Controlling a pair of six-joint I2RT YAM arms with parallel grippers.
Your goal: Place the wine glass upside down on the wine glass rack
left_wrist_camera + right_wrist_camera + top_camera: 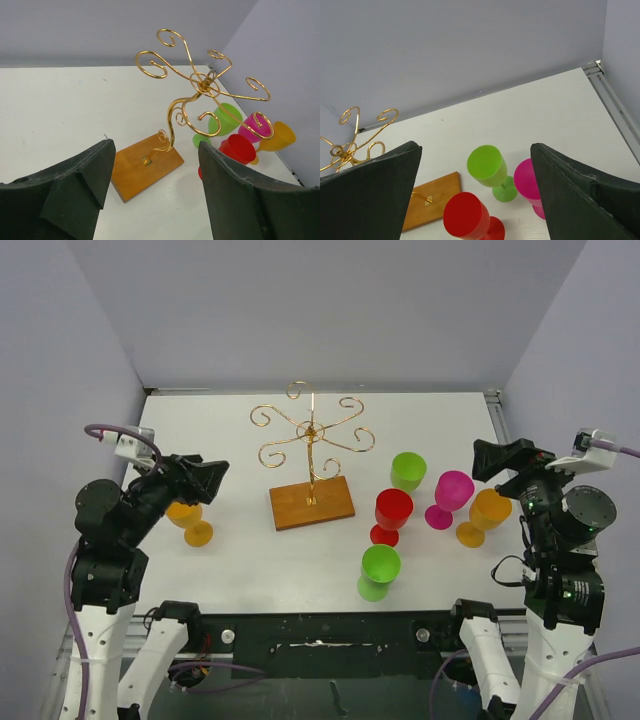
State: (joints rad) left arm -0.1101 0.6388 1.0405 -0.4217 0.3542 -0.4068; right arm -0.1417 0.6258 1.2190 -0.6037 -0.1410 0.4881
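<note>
From overhead we look down on the wine glass rack [312, 505]; both wrist views share it, from opposite sides.

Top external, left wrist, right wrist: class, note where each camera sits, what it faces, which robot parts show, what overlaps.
Top external: above, behind the arms, looking down at the table; left pincer, right pincer show.
Left wrist: on left arm, facing wine glass rack; own fingers.
Right wrist: on right arm, facing red glass; own fingers.
Shared: rack, red glass.

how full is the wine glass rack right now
Empty: every curled arm of the wine glass rack is bare in the top and left wrist views.
</note>
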